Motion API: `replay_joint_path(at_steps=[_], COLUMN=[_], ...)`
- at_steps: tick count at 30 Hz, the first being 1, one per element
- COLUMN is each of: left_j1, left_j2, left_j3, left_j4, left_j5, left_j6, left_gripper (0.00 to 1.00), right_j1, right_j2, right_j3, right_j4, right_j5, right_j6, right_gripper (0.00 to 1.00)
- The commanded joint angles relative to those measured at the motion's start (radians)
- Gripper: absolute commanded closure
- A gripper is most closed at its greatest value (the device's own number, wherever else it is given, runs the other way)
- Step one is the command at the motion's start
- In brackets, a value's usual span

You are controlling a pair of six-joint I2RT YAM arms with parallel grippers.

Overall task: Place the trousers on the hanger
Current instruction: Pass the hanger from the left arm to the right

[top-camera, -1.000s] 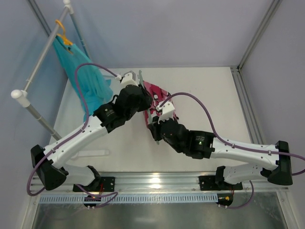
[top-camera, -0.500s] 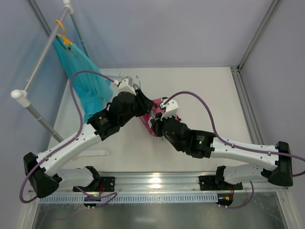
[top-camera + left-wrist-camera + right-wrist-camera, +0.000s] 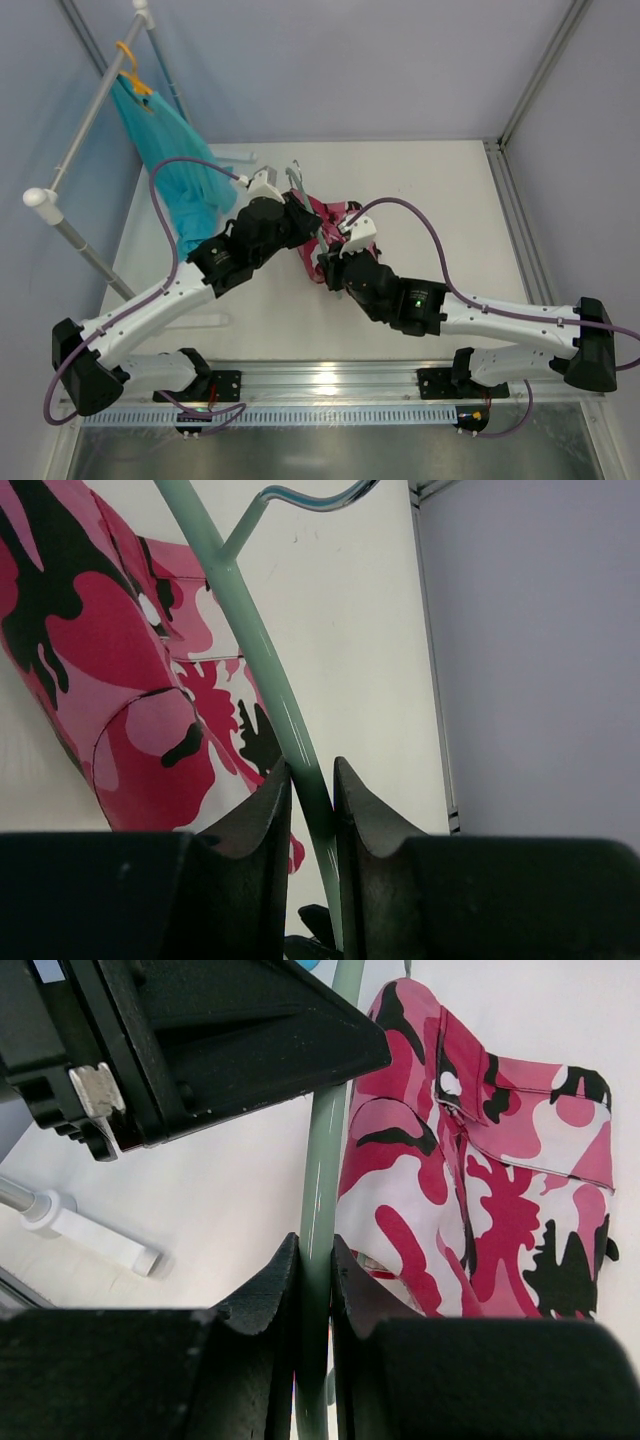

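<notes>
The trousers (image 3: 331, 213), pink camouflage with black and white patches, lie bunched on the white table between the two arms. The hanger (image 3: 297, 188), a slim mint-green rod frame, stands slanted just left of them, its metal hook (image 3: 312, 500) pointing away. My left gripper (image 3: 304, 222) is shut on the hanger's rod (image 3: 262, 660), and the trousers (image 3: 120, 670) hang to the rod's left in the left wrist view. My right gripper (image 3: 322, 264) is shut on the hanger's rod (image 3: 322, 1150) lower down, with the trousers (image 3: 480, 1190) lying right of it.
A white tube rack (image 3: 70, 150) stands at the left, holding a teal garment (image 3: 180, 180) on an orange hanger (image 3: 130, 62). The rack's foot (image 3: 90, 1235) lies on the table by my left arm. A metal frame post (image 3: 515, 230) borders the table's right side.
My left arm has shifted its elbow leftward, and its gripper dipped toward the table and came back up along the rod. My right gripper has crept slightly forward, still holding the hanger.
</notes>
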Motion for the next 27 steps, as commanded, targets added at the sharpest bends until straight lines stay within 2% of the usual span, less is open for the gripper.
replay_joint_path(at_steps=[1,6,9,14,18,22,23,27], left_j1=[-0.005,-0.008,-0.022,-0.053,-0.084,-0.084,-0.084,-0.084], left_j2=[-0.059,-0.13,-0.192,-0.286,-0.376,-0.479,-0.496,-0.564], left_j3=[0.009,-0.038,-0.045,-0.015,-0.046,-0.077,-0.071,-0.037], left_j4=[0.194,0.188,0.107,-0.106,-0.258,-0.336,-0.367,-0.508], left_j5=[0.029,0.011,-0.06,-0.169,-0.261,-0.29,-0.299,-0.358], left_j6=[0.01,-0.001,0.013,0.041,0.016,0.01,0.013,0.024], left_gripper=[1.0,1.0,1.0,1.0,1.0,1.0,1.0,1.0], right_j1=[0.006,0.004,0.006,0.006,0.006,0.006,0.006,-0.002], right_j2=[-0.021,-0.039,-0.039,-0.056,-0.151,-0.203,-0.208,-0.216], right_j3=[0.001,0.011,0.025,0.045,-0.012,0.011,0.019,0.053], right_j4=[0.082,0.074,0.061,-0.016,-0.03,-0.12,-0.14,-0.222], right_j5=[-0.023,-0.04,-0.088,-0.173,-0.124,-0.06,-0.044,0.003], right_j6=[0.012,0.012,0.008,0.032,0.071,0.089,0.098,0.132], right_gripper=[0.96,0.96,0.96,0.83,0.72,0.5,0.39,0.2])
